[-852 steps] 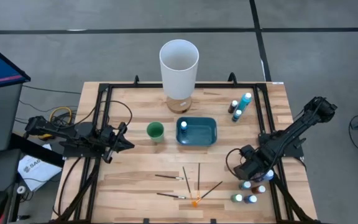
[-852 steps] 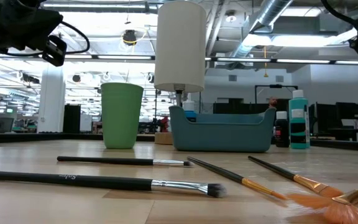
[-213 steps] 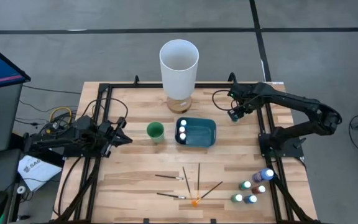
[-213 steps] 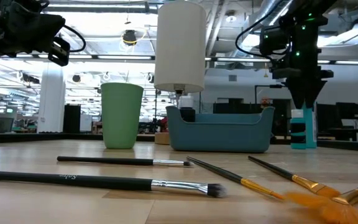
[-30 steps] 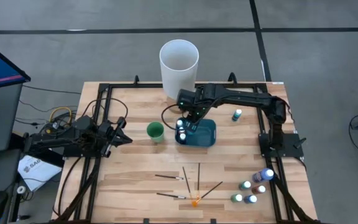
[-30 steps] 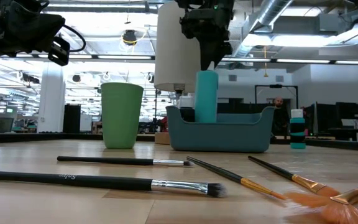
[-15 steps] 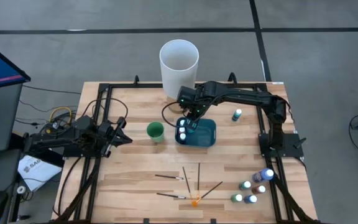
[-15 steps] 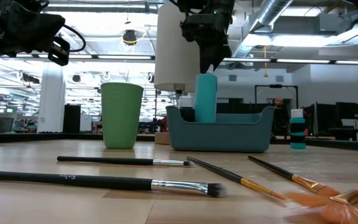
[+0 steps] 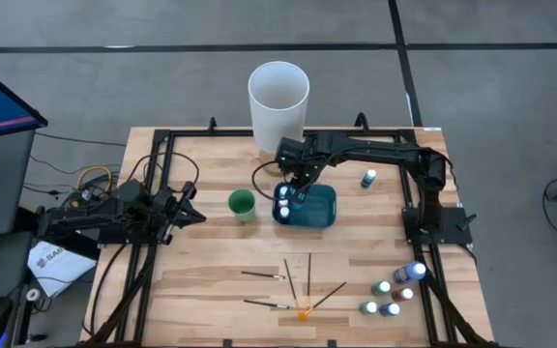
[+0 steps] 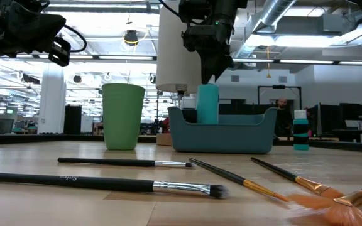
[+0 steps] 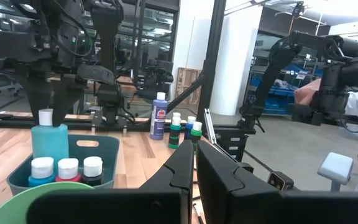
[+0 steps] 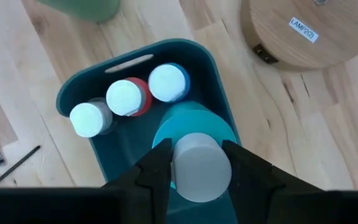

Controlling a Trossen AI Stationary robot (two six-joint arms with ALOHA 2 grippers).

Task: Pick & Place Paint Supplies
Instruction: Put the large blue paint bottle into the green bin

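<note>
Brushes point(image 10: 105, 183) lay untouched at the near edge of the wooden surface point(image 9: 201, 290), with a cluster of small bottles point(image 9: 395, 295) at the near right corner, as the right pincer point(image 12: 194, 163) worked over the teal bin point(image 9: 319, 208) in the middle. The teal bottle point(image 10: 207, 104) stood upright inside the bin, long axis vertical, directly below the pincer, whose fingers point(image 12: 156, 163) flanked the pale cap on either side. They still gripped it. Three capped bottles point(image 12: 126, 98) stood in a row just beside it in the same bin. The next move looked like a release and a straight lift away. The left pincer point(image 11: 195, 163), clenched on nothing, waited at the left side of the surface, near the green cup point(image 9: 242, 203) and farther from the bin than its partner. One more bottle point(image 9: 368, 178) stood alone farther back on the right, nearer the right arm.
</note>
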